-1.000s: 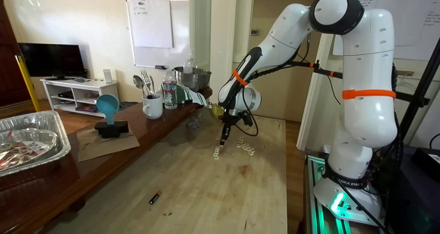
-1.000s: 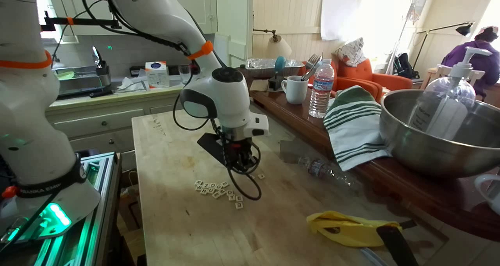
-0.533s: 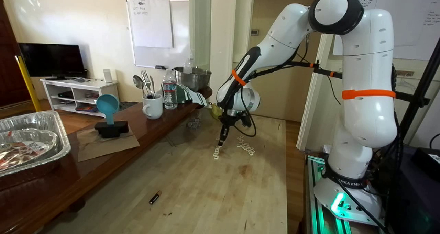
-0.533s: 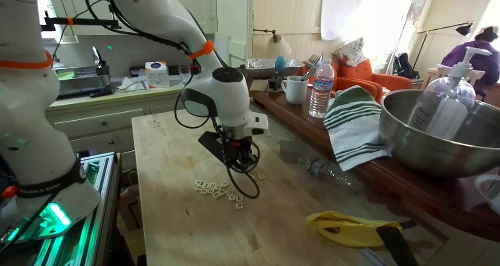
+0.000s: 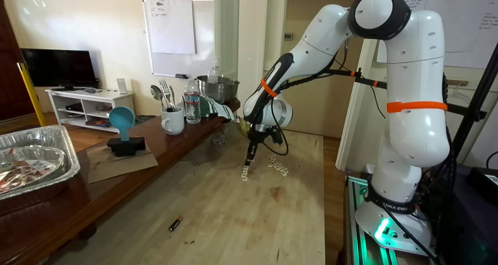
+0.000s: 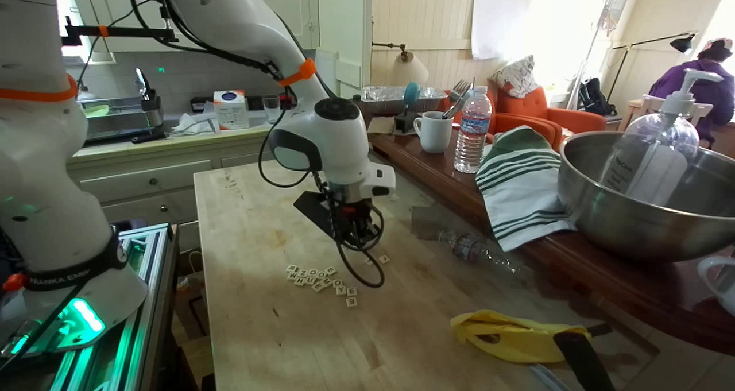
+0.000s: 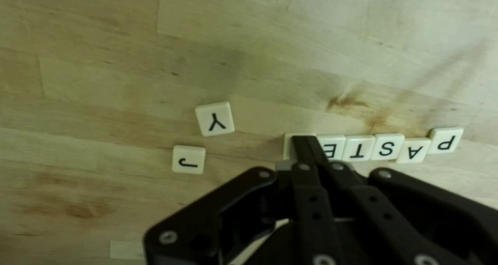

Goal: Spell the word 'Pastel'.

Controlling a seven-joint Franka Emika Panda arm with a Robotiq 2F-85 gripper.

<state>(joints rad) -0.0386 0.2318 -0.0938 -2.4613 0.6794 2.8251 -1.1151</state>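
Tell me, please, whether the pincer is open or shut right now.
Shut: in the wrist view, the pincer has both fingers side by side with no visible gap, partly covering the end tile beside the E tile.

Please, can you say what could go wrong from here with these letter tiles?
The shut pincer covers part of the end tile, beside the row P, A, S, T, E; pushing too far might spoil the line.
The fingers hide that tile's letter, so a wrong one could pass unnoticed.
The Y tile and J tile lie apart nearby and might be bumped.
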